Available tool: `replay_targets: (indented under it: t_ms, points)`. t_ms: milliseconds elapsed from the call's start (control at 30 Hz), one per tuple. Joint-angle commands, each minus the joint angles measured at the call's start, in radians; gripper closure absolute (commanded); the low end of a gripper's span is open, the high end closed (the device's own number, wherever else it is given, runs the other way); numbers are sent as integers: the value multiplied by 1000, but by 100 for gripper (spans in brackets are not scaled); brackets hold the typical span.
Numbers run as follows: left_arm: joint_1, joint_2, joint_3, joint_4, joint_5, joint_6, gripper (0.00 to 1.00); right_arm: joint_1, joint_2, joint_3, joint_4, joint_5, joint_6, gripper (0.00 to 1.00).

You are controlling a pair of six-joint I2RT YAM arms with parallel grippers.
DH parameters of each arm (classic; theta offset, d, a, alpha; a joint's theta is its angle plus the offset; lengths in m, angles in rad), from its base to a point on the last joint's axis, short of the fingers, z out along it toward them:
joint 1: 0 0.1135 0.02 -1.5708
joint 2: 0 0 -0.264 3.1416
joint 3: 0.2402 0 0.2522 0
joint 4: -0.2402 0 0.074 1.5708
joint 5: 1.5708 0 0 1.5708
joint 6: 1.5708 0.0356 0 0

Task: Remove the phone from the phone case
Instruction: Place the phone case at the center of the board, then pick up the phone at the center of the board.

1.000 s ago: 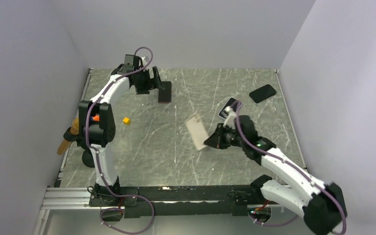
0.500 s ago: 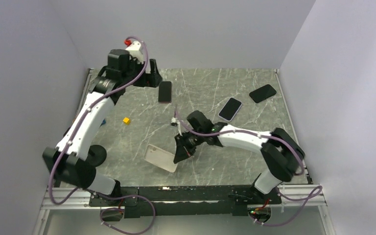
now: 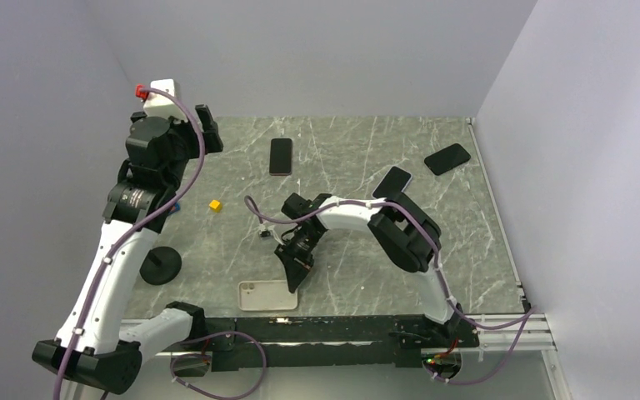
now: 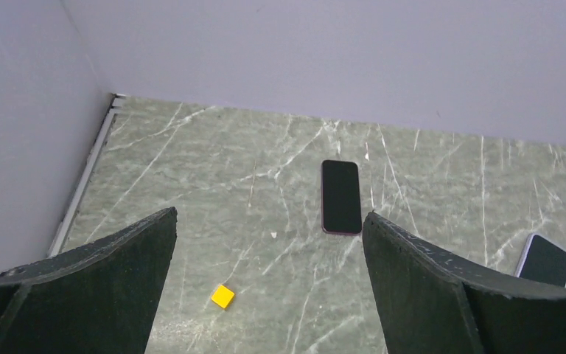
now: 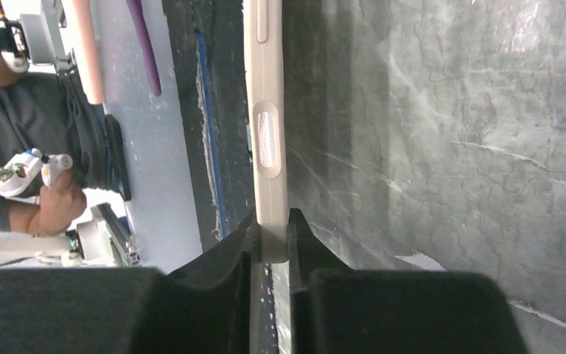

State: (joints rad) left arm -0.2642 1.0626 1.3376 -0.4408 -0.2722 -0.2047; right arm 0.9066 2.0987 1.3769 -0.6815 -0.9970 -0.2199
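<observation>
Swinging down from mid-frame over the last second, the right arm (image 3: pixel 346 208) reaches to lower centre. The right jaws are pinched shut on one edge of the beige phone case (image 3: pixel 268 295), which sits by the bottom edge of the counter (image 3: pixel 342 283). The left arm (image 3: pixel 117 258) has pulled back to the upper left, the left jaws spread wide and empty, leaving the dark phone (image 3: pixel 281 156) flat at upper centre. The right wrist view crops the case's far end; whether it touches the counter is unclear.

Surface (image 3: pixel 483 233) seen as smooth veined stone with a faint sheen, phone case (image 5: pixel 269 110) seen as matt beige soft plastic, phone (image 4: pixel 340 196) faced in glossy black glass, left end effector (image 4: pixel 269 221) made of matt black plastic
</observation>
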Motion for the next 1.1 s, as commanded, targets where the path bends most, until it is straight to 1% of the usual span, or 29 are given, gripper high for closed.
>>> replay_targets:
  t_ms: [0, 100, 167, 200, 300, 333, 367, 400, 433, 467, 533, 567, 633, 700, 767, 800, 900, 1067]
  points:
    - [6, 0, 19, 40, -47, 23, 1, 2, 22, 62, -149, 20, -126, 72]
    - [6, 11, 28, 27, -54, 27, 1, -6, -67, -29, 35, 168, 38, 37]
    - [6, 14, 33, 20, -49, 25, 1, -38, -158, -103, 191, 292, 164, 4]
    - [6, 17, 36, 18, -45, 26, 1, -58, -206, -144, 251, 368, 236, 1]
    - [7, 29, 42, 14, -27, 24, 1, -150, -352, -256, 403, 587, 429, 0]
    - [8, 34, 41, 16, -20, 20, 1, -183, -424, -313, 458, 694, 499, 0]
    - [8, 37, 39, 16, -13, 13, 1, -215, -475, -342, 497, 845, 604, 0]
    - [8, 39, 35, 18, -7, 3, 1, -251, -510, -372, 499, 995, 722, 0]
    - [10, 40, 31, 23, -3, -3, 1, -290, -529, -387, 456, 1153, 843, 0]
    - [11, 40, 25, 30, 5, -11, 1, -332, -533, -381, 386, 1279, 974, 0]
    - [11, 40, 11, 48, 21, -17, 0, -421, -504, -328, 241, 1404, 1179, 0]
    - [11, 39, 4, 55, 30, -20, 1, -457, -476, -293, 178, 1427, 1248, 0]
    - [11, 43, -2, 59, 50, -28, 1, -515, -408, -206, 91, 1449, 1324, 0]
    - [12, 49, -3, 60, 70, -30, 2, -559, -324, -97, -13, 1465, 1364, 0]
    - [13, 53, -5, 62, 82, -34, 2, -592, -226, 28, -155, 1509, 1410, 0]
    - [13, 55, -4, 61, 89, -35, 2, -603, -183, 80, -185, 1509, 1381, 0]
    - [23, 56, 0, 56, 125, -54, 2, -634, -95, 143, -141, 1426, 1290, 0]
    - [65, 65, 4, 56, 206, -90, 4, -649, -22, 198, -96, 1420, 1197, 0]
